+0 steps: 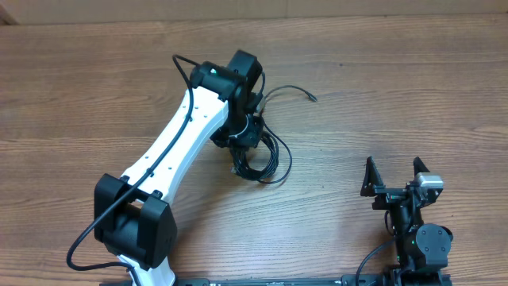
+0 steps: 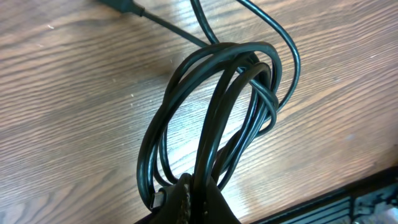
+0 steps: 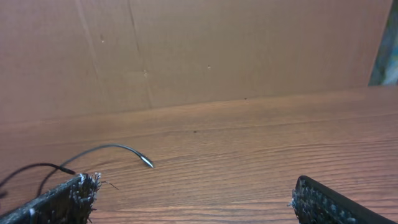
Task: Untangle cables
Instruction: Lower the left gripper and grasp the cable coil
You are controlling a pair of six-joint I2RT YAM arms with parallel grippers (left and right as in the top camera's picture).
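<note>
Cables [image 2: 231, 51]: tangled coil mid-table [image 1: 413, 71], one plug end [image 1: 312, 98] trailing out. Left gripper [image 2: 193, 202] is clamped on the coil strands. Right gripper [image 1: 393, 171] is wide, empty, well apart. Looks like the grasp step; next likely needs a second grip to separate loops.

Cables [image 2: 214, 127]: one bundle, count unclear; left gripper [image 2: 189, 202], right gripper [image 1: 394, 179]: two.
</note>
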